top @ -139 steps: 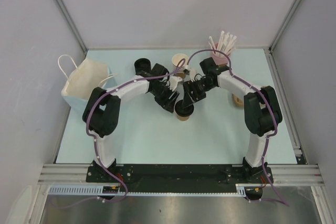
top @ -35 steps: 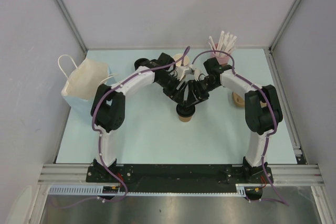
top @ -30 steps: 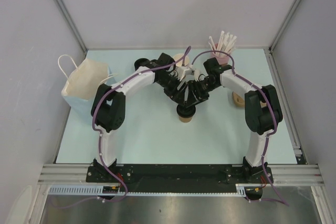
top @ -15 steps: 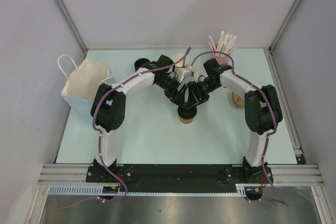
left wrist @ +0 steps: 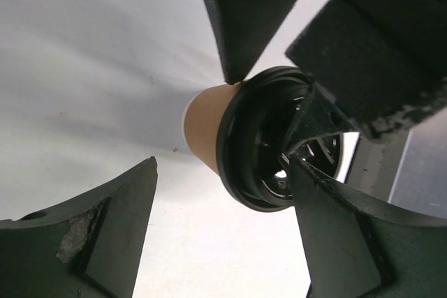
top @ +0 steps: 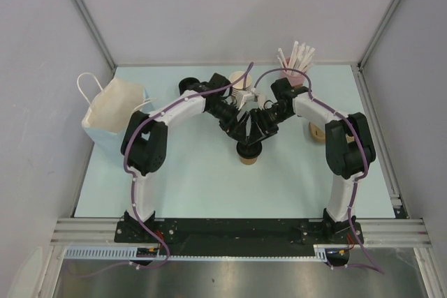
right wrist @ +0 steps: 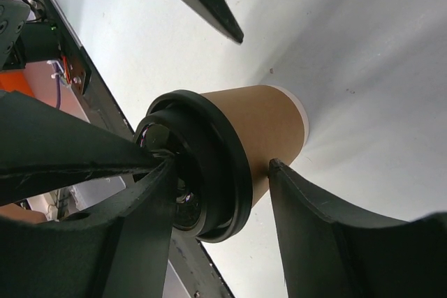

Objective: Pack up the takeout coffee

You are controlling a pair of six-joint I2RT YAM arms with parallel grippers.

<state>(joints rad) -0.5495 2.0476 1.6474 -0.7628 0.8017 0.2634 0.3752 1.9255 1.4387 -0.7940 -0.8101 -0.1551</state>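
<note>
**Student:** Why does the pale blue-green tabletop [top: 195,186] have the white paper bag with loop handles [top: 112,113] standing so far off at its left edge?

**Tutor:** The bag stands upright with its mouth open, well apart from the work. Judging from the task, it is the destination, kept clear of both arms until the drink is ready to go in.

**Student:** And the small brown kraft paper cup [top: 246,155]?

**Tutor:** The cup stands upright near the middle of the tabletop, between the two arms, where either can reach it. The round black plastic lid [right wrist: 234,172] sits on its rim, so the drink looks closed for carrying.

**Student:** Why are there two sets of fingers at one cup?

**Tutor:** They have different roles. The right fingers [right wrist: 328,242] grip the cup: in the wrist views one lies across the lid's top and the other bears on the paper wall just under the rim. That is probably a steadying hold, so the light cup cannot tip or slide. The left fingers [left wrist: 98,235] are spread wide and grip nothing. The cup lies between them, with one finger well clear of the wall and the other just beside the lid's edge. Whether that one touches cannot be told. Such a spread would suit either straddling the cup for a grasp or clearing it.
</note>
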